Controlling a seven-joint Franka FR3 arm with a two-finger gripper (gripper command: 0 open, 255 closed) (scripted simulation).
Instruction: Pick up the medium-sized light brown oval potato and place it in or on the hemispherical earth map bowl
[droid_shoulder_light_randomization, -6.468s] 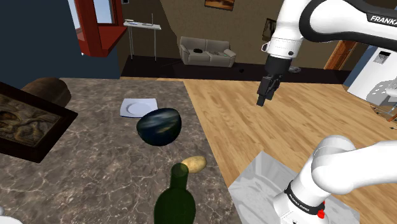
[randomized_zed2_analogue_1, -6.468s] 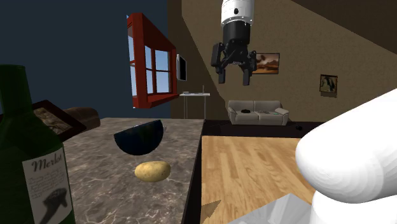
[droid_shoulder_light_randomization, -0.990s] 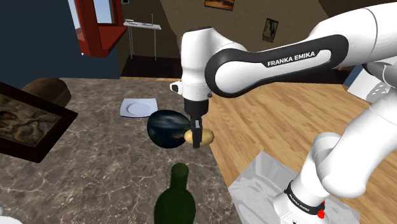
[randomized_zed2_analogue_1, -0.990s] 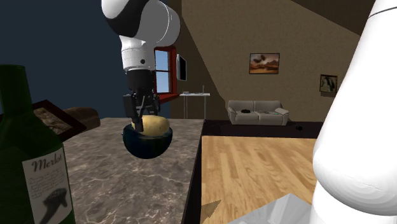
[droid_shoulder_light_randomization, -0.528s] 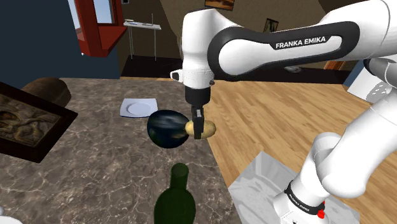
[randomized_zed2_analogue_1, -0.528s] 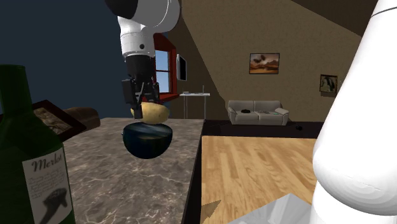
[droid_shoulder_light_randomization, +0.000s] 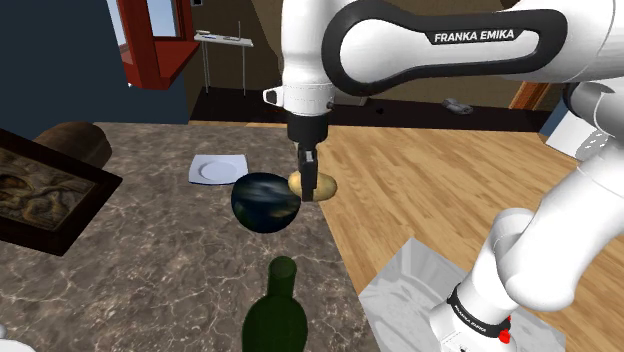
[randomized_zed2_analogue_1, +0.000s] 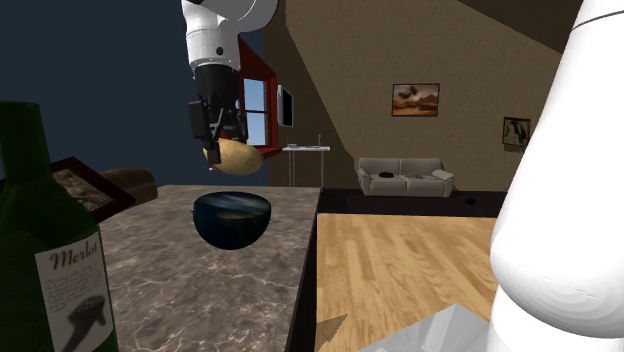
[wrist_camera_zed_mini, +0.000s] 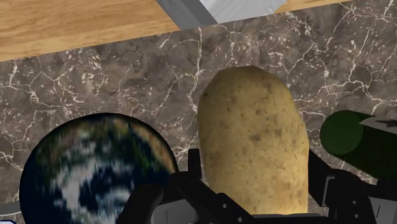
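The light brown potato (droid_shoulder_light_randomization: 325, 187) is held off the desk (droid_shoulder_light_randomization: 150, 260), clasped between the jaws, which are closed on it across its narrow width and towards one end. That grip is presumably chosen because the short axis fits the span of the jaws, while the long body is left jutting out to one side. In the second exterior view the potato (randomized_zed2_analogue_1: 238, 156) is seen well above the rim of the earth map bowl (randomized_zed2_analogue_1: 232, 218), with open air between them; such height is judged to be kept so that the rim can be cleared.

In the wrist view the bowl (wrist_camera_zed_mini: 95, 165) is seen beside the potato (wrist_camera_zed_mini: 251, 137) rather than under it, so a small sideways shift is probably needed before release. The bowl (droid_shoulder_light_randomization: 263, 200) is set upright near the desk's edge, mouth upward. The green wine bottle (droid_shoulder_light_randomization: 275, 315) is stood apart from it, nearer the stand.
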